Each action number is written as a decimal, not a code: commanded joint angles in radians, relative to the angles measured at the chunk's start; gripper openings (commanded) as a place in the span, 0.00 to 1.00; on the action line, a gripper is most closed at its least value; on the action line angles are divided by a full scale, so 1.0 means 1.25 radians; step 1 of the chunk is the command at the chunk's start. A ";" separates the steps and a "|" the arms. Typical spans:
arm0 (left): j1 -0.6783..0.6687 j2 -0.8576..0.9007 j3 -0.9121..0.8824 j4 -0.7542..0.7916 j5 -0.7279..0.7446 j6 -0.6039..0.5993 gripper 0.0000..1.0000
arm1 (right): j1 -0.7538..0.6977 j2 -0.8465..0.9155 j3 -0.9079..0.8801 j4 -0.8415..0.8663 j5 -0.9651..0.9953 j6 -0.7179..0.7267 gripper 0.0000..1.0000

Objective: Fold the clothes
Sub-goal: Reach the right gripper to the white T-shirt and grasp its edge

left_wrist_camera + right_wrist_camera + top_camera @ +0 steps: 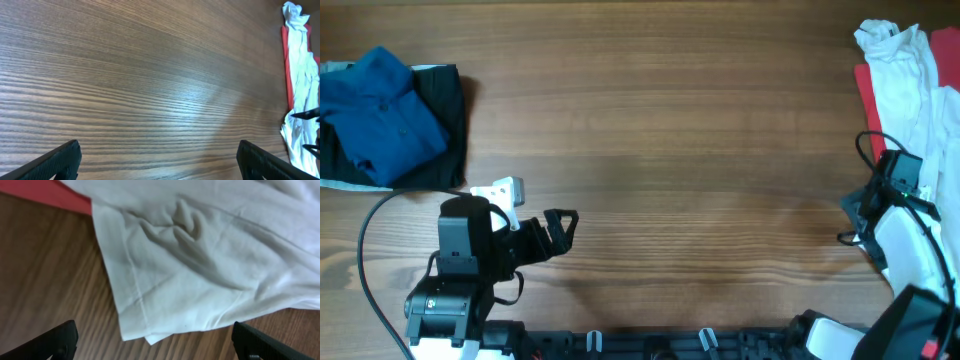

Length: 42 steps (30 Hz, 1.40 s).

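While the left fingers [55, 161] hang spread wide over bare tabletop [670, 120] at seven o'clock, the right fingers [50, 341] stand equally apart, gripping nothing, above a hem of the white T-shirt [200, 270]. That shirt lies crumpled at the tabletop's three o'clock edge, on top of a red shirt [867, 98]. At ten o'clock a blue shirt [380, 115] sits folded on a black garment [448, 100].

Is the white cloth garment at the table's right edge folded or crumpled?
Crumpled, not folded: the white cloth garment lies bunched and wrinkled on a red cloth garment.
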 commanded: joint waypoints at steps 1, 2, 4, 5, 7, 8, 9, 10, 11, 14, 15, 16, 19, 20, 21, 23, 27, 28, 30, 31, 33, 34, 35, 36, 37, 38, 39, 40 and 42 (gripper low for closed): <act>-0.003 0.000 0.014 0.004 0.007 -0.004 1.00 | -0.003 0.069 0.005 0.002 0.019 -0.013 0.99; -0.003 0.000 0.014 0.004 0.007 -0.005 1.00 | -0.003 0.095 0.006 0.006 0.019 -0.013 0.99; -0.003 0.000 0.014 0.005 0.007 -0.005 1.00 | -0.003 0.122 0.005 0.016 0.020 -0.014 0.99; -0.003 0.000 0.014 0.005 0.007 -0.004 1.00 | -0.003 0.134 0.006 0.022 0.019 -0.013 0.99; -0.003 0.000 0.014 0.005 0.007 -0.005 1.00 | -0.003 0.150 0.005 0.032 0.020 -0.014 0.97; -0.003 0.000 0.014 0.005 0.007 -0.004 1.00 | -0.003 0.157 0.005 0.039 0.020 -0.014 0.91; -0.003 0.000 0.014 0.005 0.006 -0.004 1.00 | -0.003 0.160 0.005 0.042 0.020 -0.013 0.84; -0.003 0.000 0.014 0.005 0.006 -0.004 1.00 | -0.003 0.162 0.005 0.045 0.020 -0.013 0.76; -0.003 0.000 0.014 0.005 0.003 -0.005 1.00 | -0.003 0.162 0.005 0.047 0.020 -0.013 0.65; -0.003 0.000 0.014 0.006 -0.005 -0.005 1.00 | -0.003 0.162 0.005 0.045 0.020 -0.013 0.54; -0.003 0.000 0.014 0.006 -0.005 -0.005 1.00 | -0.003 0.162 0.005 0.043 0.020 -0.013 0.52; -0.003 0.000 0.014 0.006 -0.005 -0.005 1.00 | -0.003 0.162 0.005 0.038 0.020 -0.010 0.50; -0.003 0.000 0.014 0.006 -0.005 -0.005 1.00 | -0.003 0.162 0.005 0.025 0.019 -0.005 0.40; -0.003 0.000 0.014 0.008 -0.005 -0.005 1.00 | -0.003 0.162 0.005 0.021 0.019 -0.005 0.33; -0.003 0.000 0.014 0.008 -0.005 -0.005 1.00 | -0.003 0.162 0.005 0.018 0.019 -0.005 0.29; -0.003 0.000 0.014 0.008 -0.005 -0.005 1.00 | -0.003 0.162 0.002 0.013 0.019 -0.004 0.21; -0.003 0.000 0.014 0.009 -0.005 -0.005 1.00 | -0.003 0.161 0.003 0.008 0.012 -0.005 0.04; -0.003 0.000 0.014 0.010 -0.005 -0.004 1.00 | -0.003 0.157 0.004 0.007 0.006 -0.005 0.04; -0.003 0.000 0.014 0.014 -0.005 -0.005 1.00 | -0.003 0.133 0.012 -0.004 -0.012 -0.006 0.04; -0.003 0.000 0.014 0.015 -0.005 -0.005 1.00 | -0.003 0.121 0.017 -0.012 -0.022 -0.008 0.04; -0.003 0.000 0.014 0.014 -0.005 -0.005 1.00 | -0.003 0.062 0.050 -0.053 -0.064 -0.008 0.04; -0.003 0.000 0.014 0.014 -0.005 -0.005 1.00 | -0.003 0.032 0.068 -0.071 -0.086 -0.009 0.04; -0.003 0.000 0.014 0.014 -0.005 -0.005 1.00 | -0.002 -0.016 0.099 -0.098 -0.122 -0.016 0.04; -0.003 0.000 0.014 0.014 -0.005 -0.005 1.00 | -0.002 -0.052 0.124 -0.117 -0.151 -0.031 0.04; -0.003 0.000 0.014 0.014 -0.005 -0.005 1.00 | 0.000 -0.088 0.152 -0.136 -0.187 -0.056 0.04; -0.003 0.000 0.014 0.013 -0.005 -0.005 1.00 | 0.004 -0.125 0.180 -0.151 -0.231 -0.092 0.04; -0.003 0.000 0.014 0.013 -0.005 -0.005 1.00 | 0.011 -0.165 0.205 -0.158 -0.271 -0.136 0.04; -0.003 0.000 0.014 0.011 -0.005 -0.005 1.00 | 0.023 -0.201 0.227 -0.164 -0.300 -0.170 0.04; -0.003 0.000 0.014 0.010 -0.005 -0.005 1.00 | 0.064 -0.285 0.273 -0.190 -0.321 -0.203 0.04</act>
